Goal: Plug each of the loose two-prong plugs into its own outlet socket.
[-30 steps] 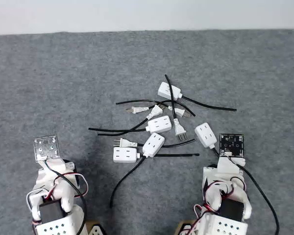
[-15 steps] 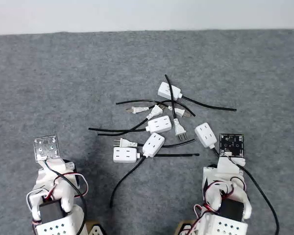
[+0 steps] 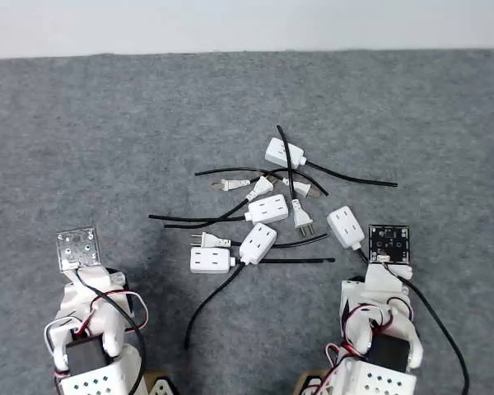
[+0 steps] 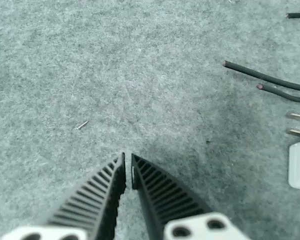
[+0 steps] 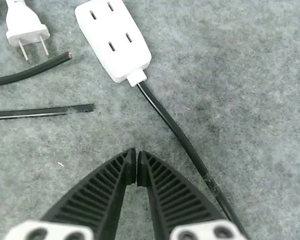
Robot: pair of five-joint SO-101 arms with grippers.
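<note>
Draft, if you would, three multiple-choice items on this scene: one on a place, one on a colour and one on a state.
1. Where does the outlet near the right arm lie?
A. In the jaws.
B. Flat on the grey mat.
C. On top of another outlet.

2. What colour is that outlet's cord?
A. Black.
B. Red.
C. White.

3. How do the right arm's jaws stand?
A. Wide open.
B. Clamped on a plug.
C. Shut on nothing.

Answers:
1 B: the outlet rests on the mat, apart from the jaws.
2 A: the cord runs black from the outlet's end.
3 C: the tips meet, with nothing between them.
</note>
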